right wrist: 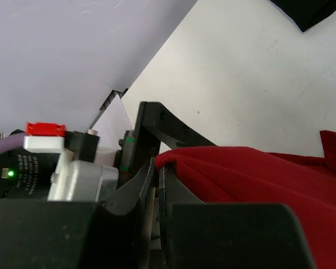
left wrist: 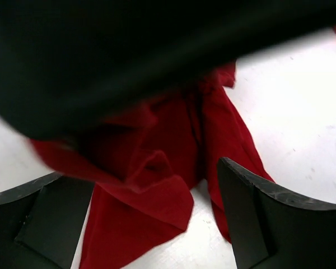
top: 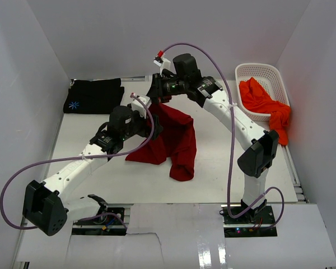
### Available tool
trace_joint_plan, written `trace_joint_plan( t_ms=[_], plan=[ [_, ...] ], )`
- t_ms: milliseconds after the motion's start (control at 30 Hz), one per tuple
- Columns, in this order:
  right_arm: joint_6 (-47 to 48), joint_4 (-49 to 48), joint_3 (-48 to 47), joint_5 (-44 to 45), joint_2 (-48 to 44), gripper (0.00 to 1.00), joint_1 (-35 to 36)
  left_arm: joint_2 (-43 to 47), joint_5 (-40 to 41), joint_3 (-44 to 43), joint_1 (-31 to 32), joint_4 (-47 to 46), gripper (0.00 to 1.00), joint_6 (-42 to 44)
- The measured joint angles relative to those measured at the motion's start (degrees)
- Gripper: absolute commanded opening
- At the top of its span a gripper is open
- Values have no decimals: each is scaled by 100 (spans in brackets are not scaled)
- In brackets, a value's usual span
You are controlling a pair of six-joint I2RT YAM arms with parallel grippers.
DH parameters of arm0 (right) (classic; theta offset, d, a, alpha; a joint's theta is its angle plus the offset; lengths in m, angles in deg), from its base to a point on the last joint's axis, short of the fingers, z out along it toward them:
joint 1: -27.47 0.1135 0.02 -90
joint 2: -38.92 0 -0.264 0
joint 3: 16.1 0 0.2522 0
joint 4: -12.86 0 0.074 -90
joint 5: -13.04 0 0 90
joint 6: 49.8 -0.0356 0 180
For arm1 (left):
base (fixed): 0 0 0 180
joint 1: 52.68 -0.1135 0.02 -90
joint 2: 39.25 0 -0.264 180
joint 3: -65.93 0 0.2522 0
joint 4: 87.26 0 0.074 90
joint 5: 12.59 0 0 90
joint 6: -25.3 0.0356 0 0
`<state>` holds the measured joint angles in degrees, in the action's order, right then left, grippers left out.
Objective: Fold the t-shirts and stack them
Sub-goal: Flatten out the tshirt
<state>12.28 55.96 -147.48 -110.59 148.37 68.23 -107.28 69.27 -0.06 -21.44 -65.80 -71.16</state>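
Three white walls point(top: 168, 33), white table point(top: 213, 175), red t-shirt point(top: 176, 140)

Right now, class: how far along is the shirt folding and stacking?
Done: the black shirt looks folded at the far left corner. In hand: the right gripper pinches the dark red shirt, which hangs unfolded; the left gripper is open beside it. Left: the orange-red shirt, draped over the basket.

Matt dark red cloth t-shirt point(top: 176, 140)
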Motion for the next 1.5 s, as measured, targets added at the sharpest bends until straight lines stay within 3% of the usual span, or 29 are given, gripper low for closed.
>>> trace_joint_plan(
  t_ms=[167, 367, 400, 567, 600, 667, 700, 800, 900, 1133, 1300, 1500],
  plan=[
    [-11, -72, 129, -33, -11, 8, 15, 17, 721, 0, 9, -157, 93, -2],
    [-17, -101, 238, -101, -24, 8, 22, 17, 1530, -2, 26, -256, 48, -20],
    [-20, -107, 256, -109, -28, 8, 22, 15, 1591, -11, 31, -258, 34, -4],
    [-35, -155, 339, -107, -57, 8, 22, 11, 1779, -90, 48, -280, 6, 11],
    [-35, -162, 356, -105, -66, 21, 22, 22, 1781, -90, 50, -282, 0, 24],
    [-42, -175, 356, -76, -74, 39, 20, 76, 1781, -90, 57, -260, 0, 46],
    [-26, -186, 358, -28, -81, 55, 20, 125, 1788, -90, 66, -232, 0, 48],
    [101, -205, 452, 313, -184, 65, 2, 323, 1849, -114, 87, -81, 0, 42],
    [262, -195, 946, 890, -595, 66, -37, 426, 2004, -352, 98, 249, 0, 28],
    [614, -181, 3182, 2435, -2573, 68, -177, 439, 2426, -1198, 103, 861, 0, -7],
    [892, -356, 4822, 2406, -3788, 68, -125, 297, 2618, -1585, 103, 1106, 0, 0],
    [1086, -190, 6166, 2227, -4240, 68, 413, -293, 2632, -2430, 103, 1408, 0, 0]
  ],
)
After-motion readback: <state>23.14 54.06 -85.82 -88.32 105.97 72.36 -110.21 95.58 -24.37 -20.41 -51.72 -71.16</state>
